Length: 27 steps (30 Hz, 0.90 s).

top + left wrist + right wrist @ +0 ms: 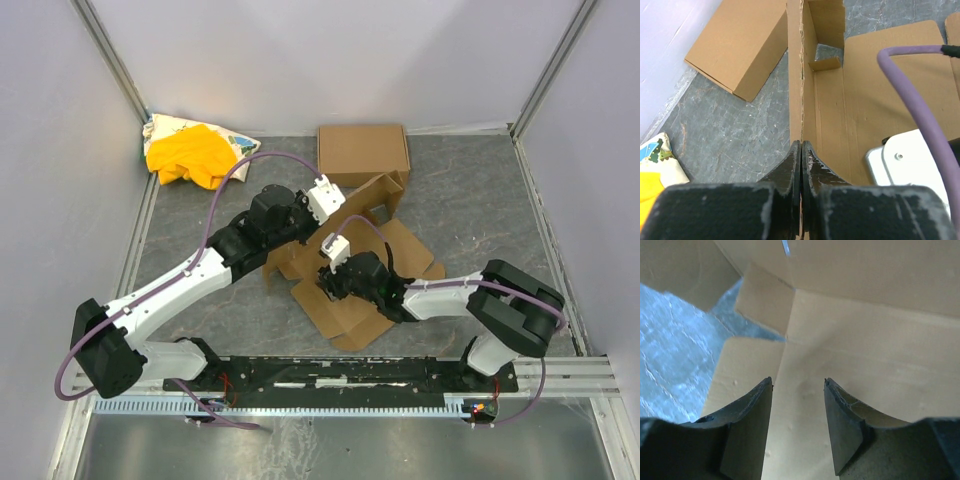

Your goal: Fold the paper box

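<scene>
No readable text, labels or numbers anywhere.

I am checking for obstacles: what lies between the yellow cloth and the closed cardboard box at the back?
Only the edge of a cream patterned cloth and bare grey tabletop lie between the yellow cloth and the closed cardboard box in the top view; a purple cable arcs over it.

matt brown cardboard paper box (347, 316), rough mottled grey table (472, 190)
</scene>
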Motion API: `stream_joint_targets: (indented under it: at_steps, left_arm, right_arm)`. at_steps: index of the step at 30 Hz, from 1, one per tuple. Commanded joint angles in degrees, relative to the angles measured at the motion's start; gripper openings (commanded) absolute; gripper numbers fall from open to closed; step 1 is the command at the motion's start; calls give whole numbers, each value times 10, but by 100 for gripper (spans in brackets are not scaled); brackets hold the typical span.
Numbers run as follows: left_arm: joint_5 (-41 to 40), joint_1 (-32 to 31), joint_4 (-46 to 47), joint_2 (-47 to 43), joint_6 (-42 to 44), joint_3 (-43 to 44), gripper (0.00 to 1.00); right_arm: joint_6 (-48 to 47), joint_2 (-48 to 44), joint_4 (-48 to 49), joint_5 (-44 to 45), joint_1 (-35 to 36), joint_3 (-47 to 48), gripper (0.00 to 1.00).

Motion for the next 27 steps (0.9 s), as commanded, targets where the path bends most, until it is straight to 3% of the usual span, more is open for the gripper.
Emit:
stream_joint_targets:
  at_steps: [1, 14, 21, 27]
  left_arm:
    - [-2, 4, 2, 1, -21, 22, 3]
    - [4, 17, -4, 15, -47, 33, 3]
    - [8, 19, -4, 13, -47, 32, 3]
    - [11, 19, -4, 11, -47, 31, 3]
  right_arm:
    - [-38, 24, 89, 13, 15, 53, 54]
    - [-49, 175, 349, 20, 64, 39, 55]
    - [-45, 208, 334, 38, 66, 76, 54]
    - [-26, 221, 305, 106, 66, 107, 48]
